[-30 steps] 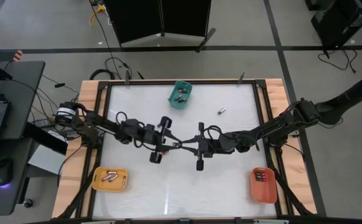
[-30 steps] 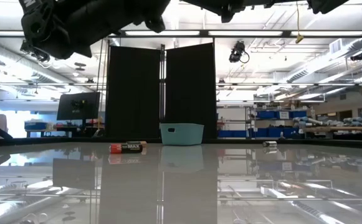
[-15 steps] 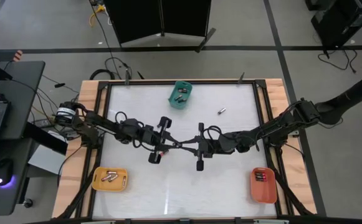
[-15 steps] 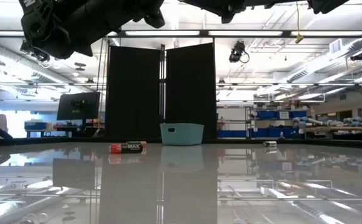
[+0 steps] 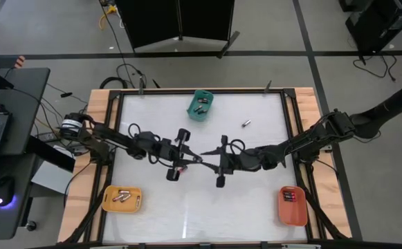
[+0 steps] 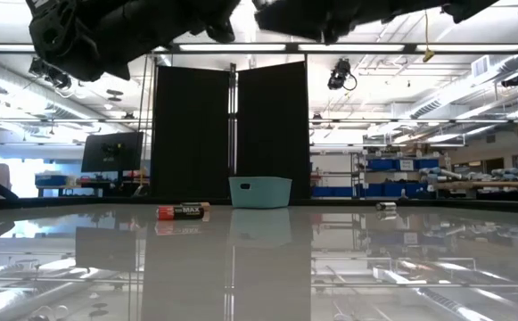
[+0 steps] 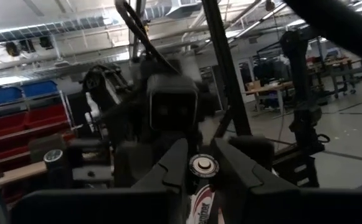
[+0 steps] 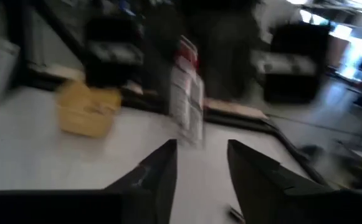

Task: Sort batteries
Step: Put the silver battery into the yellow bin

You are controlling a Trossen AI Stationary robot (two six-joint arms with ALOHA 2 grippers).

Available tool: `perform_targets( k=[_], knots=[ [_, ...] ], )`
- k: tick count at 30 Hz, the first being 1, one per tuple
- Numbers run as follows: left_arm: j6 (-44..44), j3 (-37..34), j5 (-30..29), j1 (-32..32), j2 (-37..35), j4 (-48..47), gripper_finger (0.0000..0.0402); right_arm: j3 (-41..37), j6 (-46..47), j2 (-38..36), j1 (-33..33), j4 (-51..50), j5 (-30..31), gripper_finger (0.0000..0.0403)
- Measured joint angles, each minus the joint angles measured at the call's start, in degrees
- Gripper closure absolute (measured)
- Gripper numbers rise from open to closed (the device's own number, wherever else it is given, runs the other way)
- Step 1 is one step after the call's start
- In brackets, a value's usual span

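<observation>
A red-and-white battery (image 7: pixel 200 167) hangs in mid-air over the middle of the table, held by my left gripper (image 5: pixel 192 158), which is shut on it. My right gripper (image 5: pixel 209 156) faces it from the right. It is open, and its fingers (image 8: pixel 159 171) stand short of the battery (image 8: pixel 188 93). Two labelled batteries and a small silvery one (image 5: pixel 245 124) lie on their sides on the table. More batteries lie in the teal tray (image 5: pixel 201 104), the yellow tray (image 5: pixel 122 199) and the orange tray (image 5: pixel 292 205). My left gripper pinches the battery's labelled sides (image 7: pixel 199 205) between its two fingers (image 7: pixel 233 168). The fingers come about level from the table's left and lie across the battery. The battery stands roughly upright with its silver end (image 7: pixel 202 164) up, lifted clear of the table.
The teal tray stands at the table's far middle, the yellow tray at the near left and the orange tray at the near right. A wooden frame (image 5: pixel 97 104) rims the table. Both arms stretch across its middle.
My right gripper has opened and let go of the battery, and its wrist has tipped a little. The battery stays where it was, now in my left gripper alone.
</observation>
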Motion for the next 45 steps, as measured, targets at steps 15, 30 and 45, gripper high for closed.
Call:
perform_targets(
  k=[15,30,45],
  knots=[
    [3.2,6.2,-1.9,0.3,-18.1,-41.6,0.0343,0.0,-0.6,-1.1,0.3,-14.4,17.2,0.0246],
    [-19.3,23.9,-13.9,-11.2,-19.7,-112.1,0.0344,-3.2,13.0,-1.0,-5.2,-26.6,12.0,0.0378],
    [-55.0,18.1,-15.5,-32.8,-19.7,-134.2,0.0344,-8.1,15.7,-1.0,-7.1,-22.5,10.3,0.0396]
  ],
)
